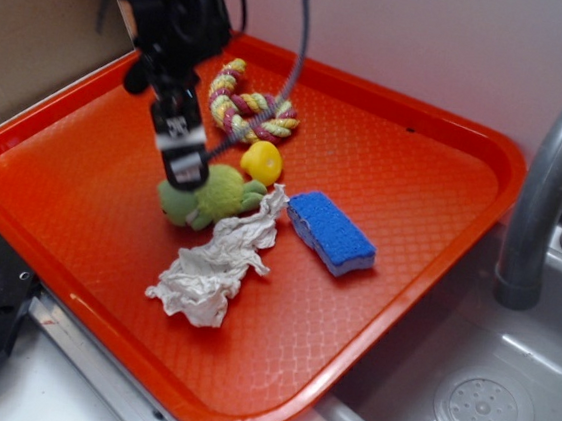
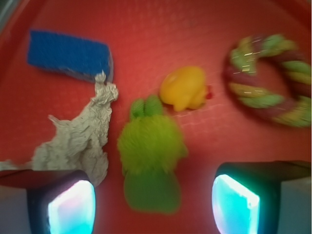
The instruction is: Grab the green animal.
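Note:
The green animal (image 1: 207, 198) is a fuzzy yellow-green plush with a smoother dull-green head, lying near the middle of the orange tray (image 1: 83, 180). In the wrist view the green animal (image 2: 150, 156) lies between and just ahead of my fingers, head toward the camera. My gripper (image 1: 185, 165) hangs above the toy's left part, open and empty; in the wrist view my gripper (image 2: 153, 207) shows both lit pads (image 2: 72, 207) wide apart with the head between them. The fingers do not touch the toy.
A crumpled paper (image 1: 218, 259) lies against the toy's front. A blue sponge (image 1: 331, 233) is to the right, a small yellow toy (image 1: 262, 160) just behind, a braided rope ring (image 1: 247, 106) farther back. A grey faucet (image 1: 550, 189) and sink (image 1: 483, 393) stand at right.

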Robot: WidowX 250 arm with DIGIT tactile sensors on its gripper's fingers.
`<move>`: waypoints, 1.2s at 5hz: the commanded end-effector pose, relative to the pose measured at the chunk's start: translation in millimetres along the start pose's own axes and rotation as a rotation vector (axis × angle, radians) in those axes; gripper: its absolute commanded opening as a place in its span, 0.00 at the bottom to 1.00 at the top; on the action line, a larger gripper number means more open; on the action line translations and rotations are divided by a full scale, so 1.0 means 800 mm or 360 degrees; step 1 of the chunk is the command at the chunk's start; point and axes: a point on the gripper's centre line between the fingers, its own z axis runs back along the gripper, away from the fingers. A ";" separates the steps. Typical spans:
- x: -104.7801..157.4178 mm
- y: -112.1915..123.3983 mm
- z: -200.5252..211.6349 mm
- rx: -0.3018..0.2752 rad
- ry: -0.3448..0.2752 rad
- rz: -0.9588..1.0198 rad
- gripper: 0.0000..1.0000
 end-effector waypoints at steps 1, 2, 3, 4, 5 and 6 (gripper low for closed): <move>-0.002 -0.007 -0.045 0.0098 0.0119 -0.0073 1.00; -0.006 -0.004 -0.061 0.0120 0.0176 -0.0056 1.00; -0.008 -0.002 -0.069 0.0129 0.0218 -0.0035 0.64; -0.010 -0.004 -0.057 0.0168 0.0197 -0.0019 0.00; -0.010 0.001 -0.018 0.0201 0.0193 0.0116 0.00; -0.011 0.019 0.041 0.0184 0.0148 0.0371 0.00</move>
